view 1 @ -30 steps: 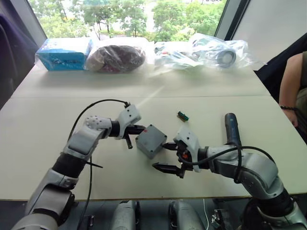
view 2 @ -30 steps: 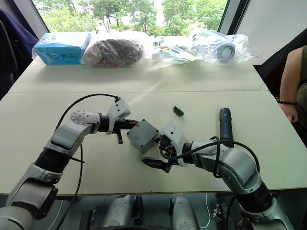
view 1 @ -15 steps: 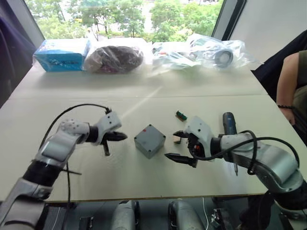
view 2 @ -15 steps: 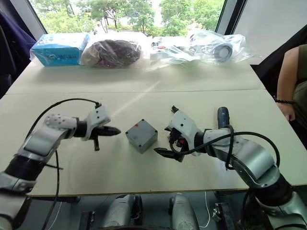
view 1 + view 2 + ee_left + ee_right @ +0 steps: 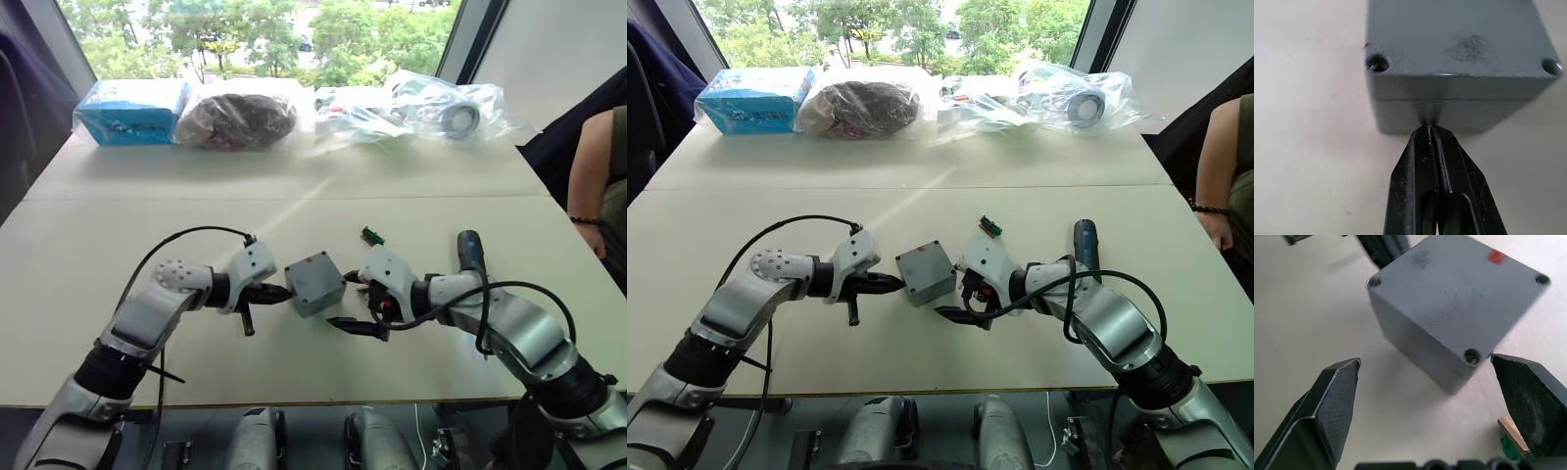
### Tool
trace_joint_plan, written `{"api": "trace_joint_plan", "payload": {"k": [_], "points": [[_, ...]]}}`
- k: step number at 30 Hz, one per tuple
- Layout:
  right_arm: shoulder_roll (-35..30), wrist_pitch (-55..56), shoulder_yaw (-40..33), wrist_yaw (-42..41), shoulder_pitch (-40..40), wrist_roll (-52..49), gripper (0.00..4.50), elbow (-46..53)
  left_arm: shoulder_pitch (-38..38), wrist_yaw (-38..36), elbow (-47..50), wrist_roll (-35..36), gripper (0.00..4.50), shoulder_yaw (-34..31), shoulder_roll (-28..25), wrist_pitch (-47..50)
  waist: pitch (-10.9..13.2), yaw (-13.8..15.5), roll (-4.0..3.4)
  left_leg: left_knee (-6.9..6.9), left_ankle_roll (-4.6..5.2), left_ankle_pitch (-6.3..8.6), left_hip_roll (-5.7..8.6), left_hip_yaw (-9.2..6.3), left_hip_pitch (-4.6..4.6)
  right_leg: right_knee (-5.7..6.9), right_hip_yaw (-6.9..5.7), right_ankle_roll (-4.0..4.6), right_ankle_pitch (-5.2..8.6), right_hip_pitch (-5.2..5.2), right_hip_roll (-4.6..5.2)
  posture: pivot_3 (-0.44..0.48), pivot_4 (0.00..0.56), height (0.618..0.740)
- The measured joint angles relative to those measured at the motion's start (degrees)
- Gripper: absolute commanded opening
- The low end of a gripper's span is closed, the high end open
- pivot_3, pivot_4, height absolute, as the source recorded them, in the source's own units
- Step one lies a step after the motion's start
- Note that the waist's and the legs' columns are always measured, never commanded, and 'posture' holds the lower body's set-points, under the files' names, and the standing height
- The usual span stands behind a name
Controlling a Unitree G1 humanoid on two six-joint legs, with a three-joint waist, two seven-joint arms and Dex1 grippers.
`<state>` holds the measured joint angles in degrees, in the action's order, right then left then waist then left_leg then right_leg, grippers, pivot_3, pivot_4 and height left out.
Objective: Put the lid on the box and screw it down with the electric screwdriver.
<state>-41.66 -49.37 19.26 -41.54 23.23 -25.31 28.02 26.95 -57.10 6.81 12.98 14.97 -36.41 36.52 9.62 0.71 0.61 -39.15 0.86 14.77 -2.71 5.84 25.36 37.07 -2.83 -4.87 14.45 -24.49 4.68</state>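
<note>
The grey box [image 5: 314, 283] stands mid-table as one closed block, with a seam round its wall [image 5: 1449, 100]. Its upper face has corner holes and a small red mark [image 5: 1497, 256]. The lid appears seated on the box, but I cannot tell which part is uppermost. My left gripper [image 5: 284, 291] is shut, its tips [image 5: 1429, 129] touching the box's left wall. My right gripper [image 5: 345, 299] stands open just right of the box, one finger [image 5: 1334, 401] on either side of its near corner. The electric screwdriver [image 5: 472, 250] lies on the table behind my right forearm.
A small green-and-tan block [image 5: 372, 235] lies behind the box, and another [image 5: 1511, 440] sits by my right finger. Plastic bags [image 5: 446, 103] and a blue packet [image 5: 130, 110] line the far edge. A person's arm [image 5: 598, 186] rests at the right.
My left gripper drew back from the box half a second ago and is now against its left wall again. The right gripper stays open beside the box.
</note>
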Motion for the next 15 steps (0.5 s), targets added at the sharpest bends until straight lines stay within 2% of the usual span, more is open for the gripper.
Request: {"api": "trace_joint_plan", "payload": {"k": [12,15], "points": [[1.9,-3.8,-2.3,2.1,-1.9,-0.3,4.42,2.6,0.8,-0.3,-1.5,0.0,0.0,0.0,0.9,-1.2,0.0,0.0,0.0,0.0,0.0,0.0,-0.01,-0.02,0.0,0.0,0.0,0.0,0.0,0.0,0.01,0.0,0.15,0.74],[1.6,-4.8,-6.3,2.0,-1.9,-1.9,4.42,3.9,0.8,-1.9,-0.9,0.4,0.0,-0.2,-0.8,-1.1,0.0,0.0,0.0,0.0,0.0,0.0,-0.01,-0.02,0.0,0.0,0.0,0.0,0.0,0.0,0.01,0.0,0.15,0.74]]}}
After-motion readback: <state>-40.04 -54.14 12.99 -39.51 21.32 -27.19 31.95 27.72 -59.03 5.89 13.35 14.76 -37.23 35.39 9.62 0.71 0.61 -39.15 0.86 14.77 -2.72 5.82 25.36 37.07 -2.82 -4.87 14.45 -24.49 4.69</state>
